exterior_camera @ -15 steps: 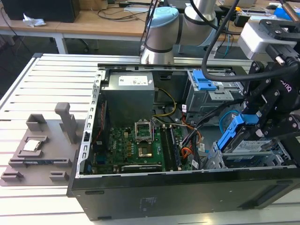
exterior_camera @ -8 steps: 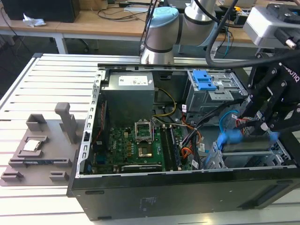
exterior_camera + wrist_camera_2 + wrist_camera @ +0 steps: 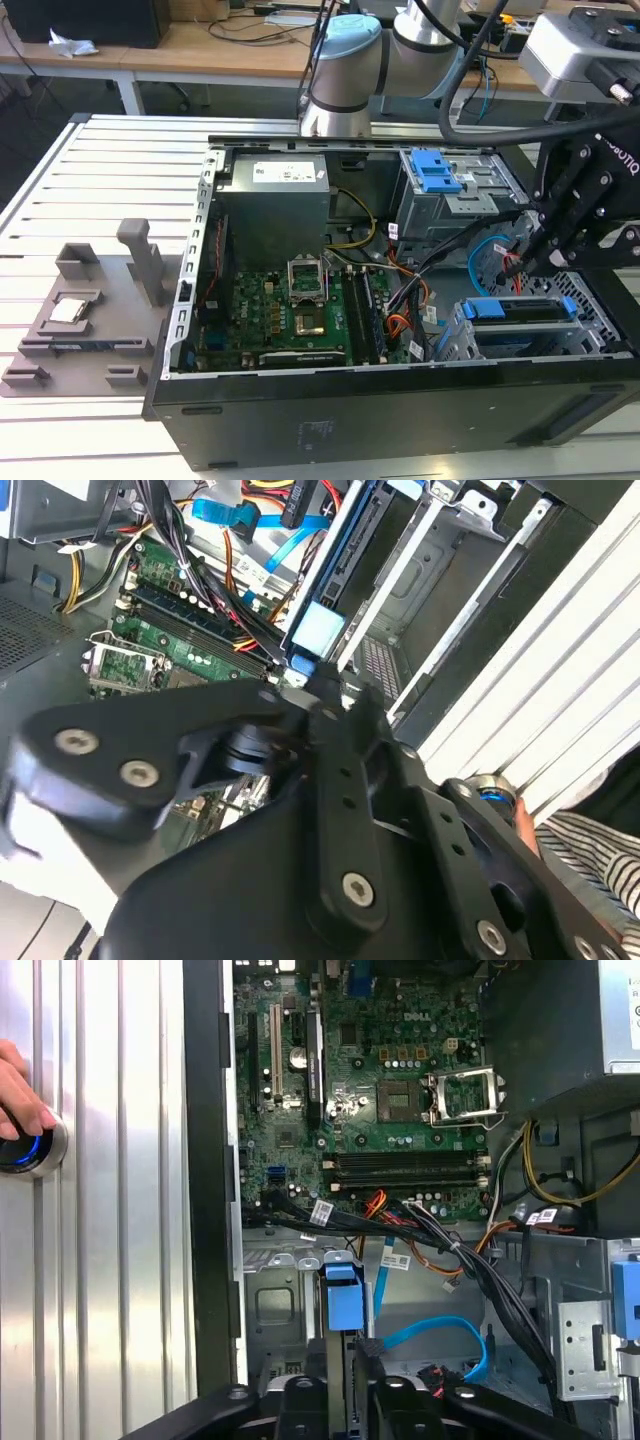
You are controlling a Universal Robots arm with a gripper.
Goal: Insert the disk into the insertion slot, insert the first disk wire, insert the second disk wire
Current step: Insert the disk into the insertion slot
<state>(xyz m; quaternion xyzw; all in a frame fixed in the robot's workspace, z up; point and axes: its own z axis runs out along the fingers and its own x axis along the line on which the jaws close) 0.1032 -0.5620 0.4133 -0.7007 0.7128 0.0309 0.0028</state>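
Exterior view first: an open computer case lies on a slatted metal counter, and the arm's pincer hangs over the end of the case at the exterior view's right. Just below the pincer, the disk in its blue frame sits inside the low silver drive cage. The light-blue cable loops between the pincer and the taller grey bay with the blue clip. The green circuit board fills the middle of the case.

In the first wrist view the disk is seen edge-on, blue handle uppermost, with the black body of the pincer close over its near end. The pincer is partly open, but I cannot tell whether it grips anything. The light-blue cable curves beside the disk and ends in a dark plug just beside it. I cannot tell whether that plug is seated. Red and orange wires run along the edge of the circuit board, and some red ones are right by the pincer's tips.

A hand rests on a blue-lit button set in the counter. In the second wrist view a striped sleeve shows beside that button.
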